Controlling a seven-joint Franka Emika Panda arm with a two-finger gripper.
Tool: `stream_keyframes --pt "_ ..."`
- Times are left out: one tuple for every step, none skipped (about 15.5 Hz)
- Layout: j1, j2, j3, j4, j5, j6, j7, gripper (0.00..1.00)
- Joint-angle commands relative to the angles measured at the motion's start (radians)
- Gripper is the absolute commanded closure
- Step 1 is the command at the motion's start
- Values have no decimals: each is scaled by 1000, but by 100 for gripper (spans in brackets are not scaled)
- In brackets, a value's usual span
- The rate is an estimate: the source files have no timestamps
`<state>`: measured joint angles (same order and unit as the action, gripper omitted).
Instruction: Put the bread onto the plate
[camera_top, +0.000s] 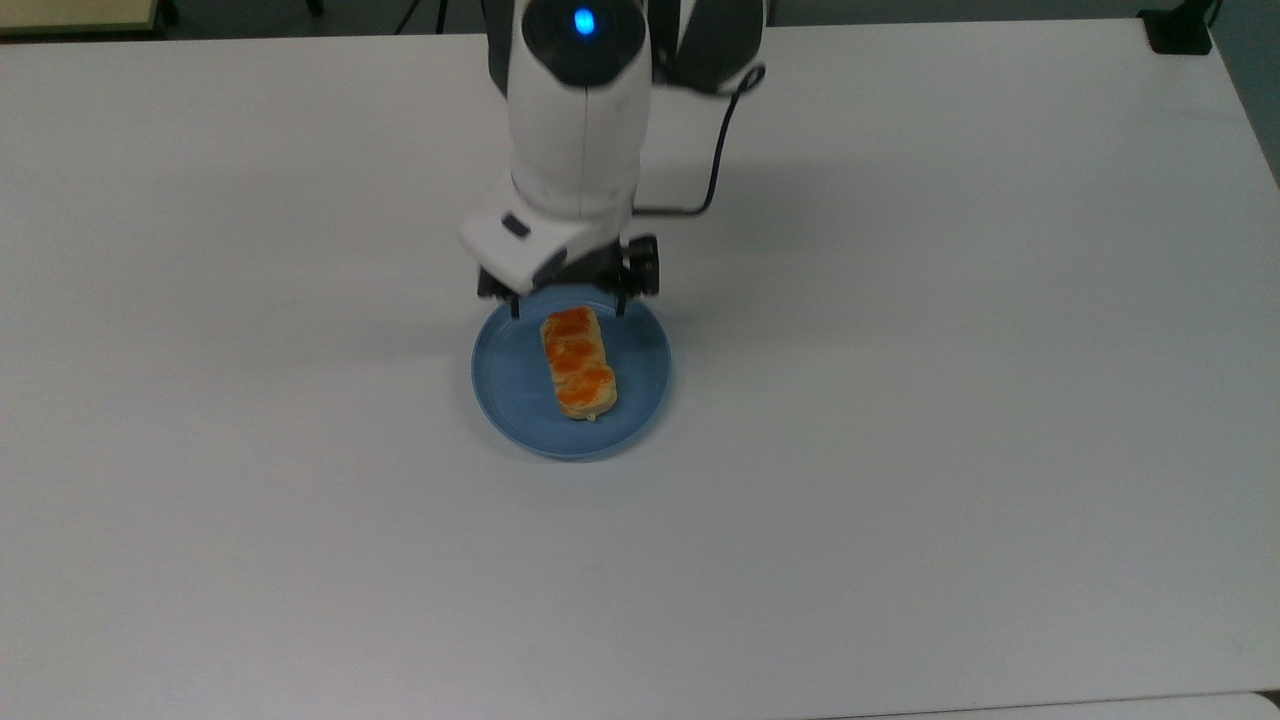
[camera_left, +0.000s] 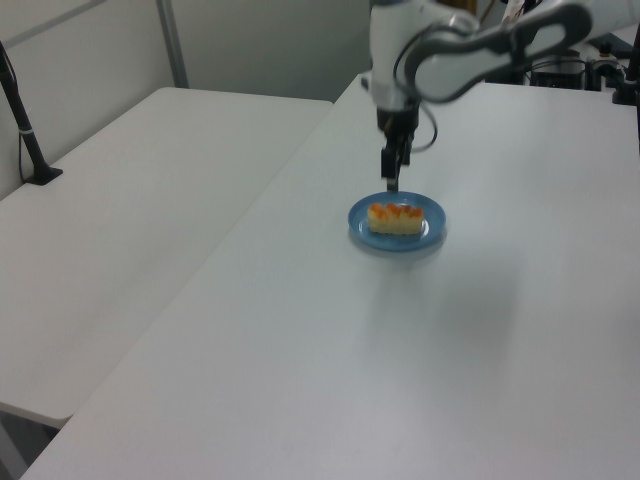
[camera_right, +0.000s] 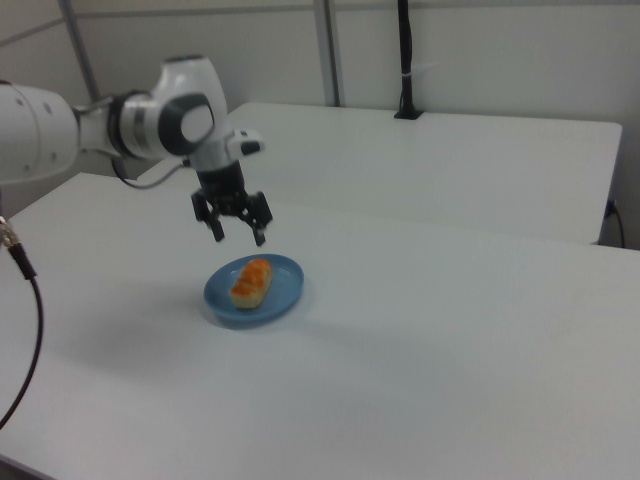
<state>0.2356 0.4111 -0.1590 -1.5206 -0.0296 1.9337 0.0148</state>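
A large white table (camera_top: 950, 400) took up most of the scene, its top matte and evenly lit. Beside it, across a narrow gap, stood a second white table (camera_left: 130, 230). A black post on a small black base (camera_left: 30, 140) rose near the second table's far edge, against a pale grey wall (camera_right: 500, 60). Slim grey metal uprights (camera_right: 325, 50) ran up that wall behind the second table. Beyond the large table's far edge lay dark floor (camera_top: 900, 10), with a black clamp (camera_top: 1178, 30) at the table's corner
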Motion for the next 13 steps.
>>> stream_keyframes --pt "-10 -188 1 -46 -1 -158 20 0" --pt "-16 -227 1 -46 2 -192 22 0" --pt "-30 -260 4 -46 5 -229 22 0" --pt "-50 -291 13 -46 5 -266 20 0" --pt "-58 -317 16 -46 5 -297 20 0" --pt "-59 -345 18 -47 5 -315 20 0" --pt "-61 -369 18 -49 5 -321 20 0" --pt "-62 -389 16 -49 5 -331 20 0" --pt "-70 -399 16 -46 5 -347 20 0" --pt "-71 -402 13 -44 5 -364 19 0" --pt "-71 -408 9 -44 5 -369 13 0" --pt "-73 -408 7 -44 5 -367 11 0" --pt "-73 -408 6 -43 5 -364 10 0"
